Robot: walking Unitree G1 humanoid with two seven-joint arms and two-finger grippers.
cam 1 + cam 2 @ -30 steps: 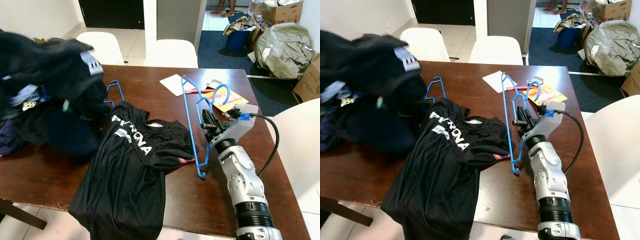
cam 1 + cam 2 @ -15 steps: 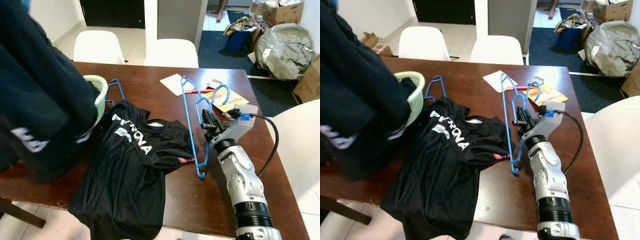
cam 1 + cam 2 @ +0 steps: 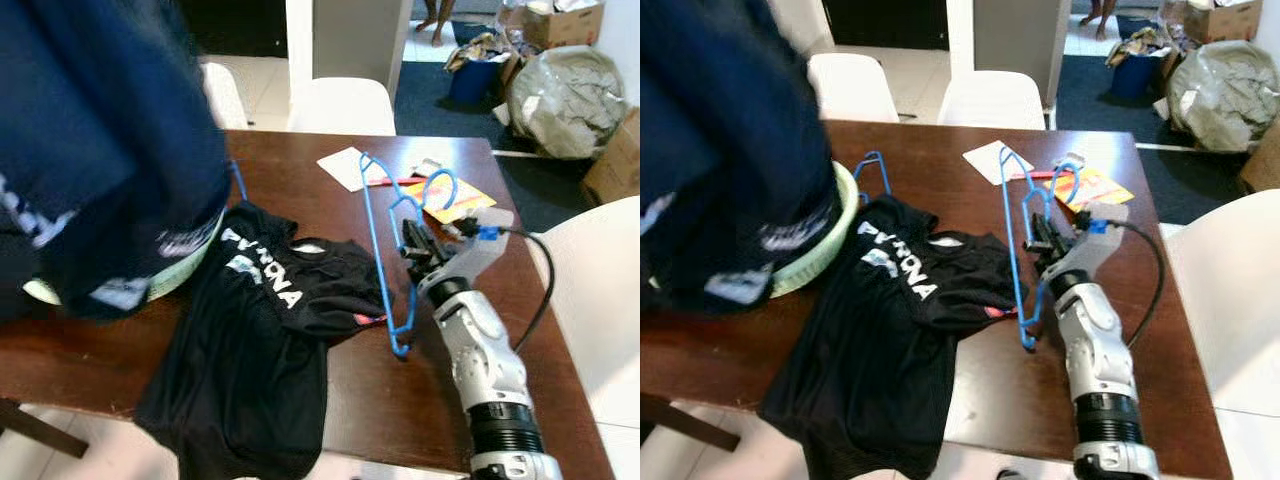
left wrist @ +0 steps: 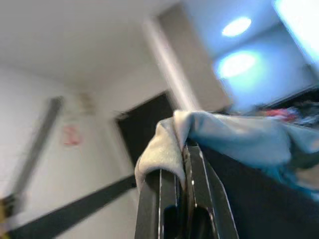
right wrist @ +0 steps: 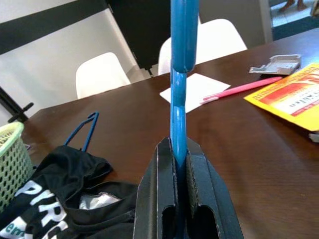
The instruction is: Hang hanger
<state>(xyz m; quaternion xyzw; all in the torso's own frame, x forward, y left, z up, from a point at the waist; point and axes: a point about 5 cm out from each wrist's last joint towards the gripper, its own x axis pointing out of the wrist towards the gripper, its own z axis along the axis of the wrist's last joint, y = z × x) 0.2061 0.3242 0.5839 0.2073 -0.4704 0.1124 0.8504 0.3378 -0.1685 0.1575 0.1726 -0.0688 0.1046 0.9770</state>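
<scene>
Right wrist view shows the right end effector (image 5: 180,149) clamped on the blue hanger (image 3: 385,250); I would keep it upright above the black shirt (image 3: 262,330).

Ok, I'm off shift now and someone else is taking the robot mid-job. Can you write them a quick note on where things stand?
Right hand: shut on the blue hanger, held upright over the brown table.
Left hand: shut on a fold of pale cloth, lifting a dark bundle of clothes above the green basket.
Black T-shirt lies flat on the table, its lower part hanging over the near edge; a second blue hanger lies behind it.
Done: hanger picked up. Left: get the shirt on the hanger and hang it.
</scene>
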